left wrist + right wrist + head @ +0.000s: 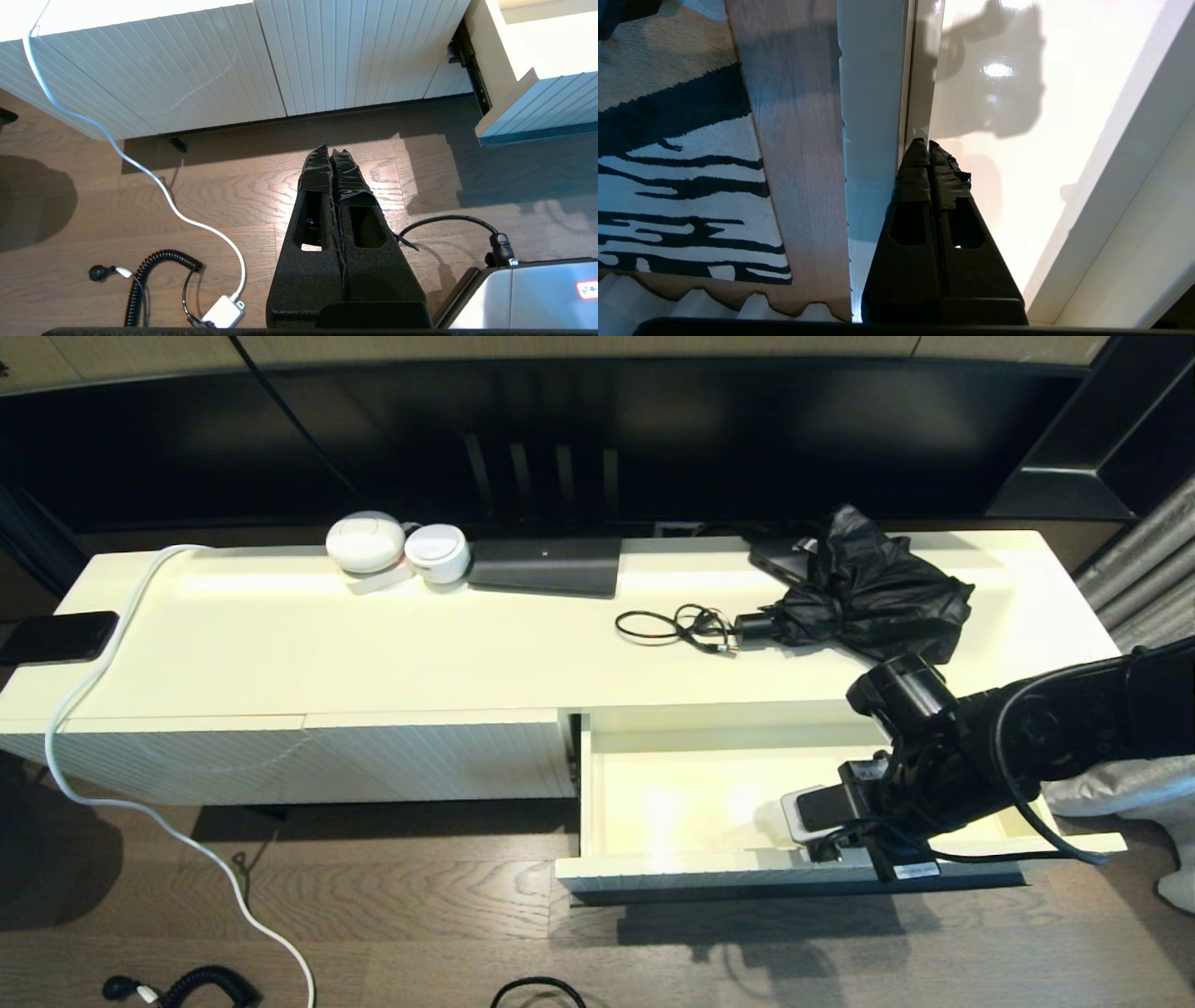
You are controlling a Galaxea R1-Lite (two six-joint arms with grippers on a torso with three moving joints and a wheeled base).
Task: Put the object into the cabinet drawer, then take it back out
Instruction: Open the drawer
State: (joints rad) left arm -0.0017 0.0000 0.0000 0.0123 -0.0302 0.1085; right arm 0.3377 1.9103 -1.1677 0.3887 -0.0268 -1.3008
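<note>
The cabinet drawer [691, 793] stands pulled out at the cabinet's right half, and its smooth cream inside holds nothing that I can see. A black folded umbrella [873, 583] lies on the cabinet top behind the drawer. My right arm [943, 756] reaches over the drawer's right front part. In the right wrist view my right gripper [927, 145] is shut with nothing in it, its tips just inside the drawer's front wall [873, 116]. My left gripper [331, 150] is shut and empty above the wooden floor, out of the head view.
On the cabinet top lie two round white objects [397, 549], a flat black box [546, 565], a black cable [677, 627] and a phone [56, 637]. A white cable [93, 681] runs down to the floor. A striped rug [668, 163] lies beside the drawer.
</note>
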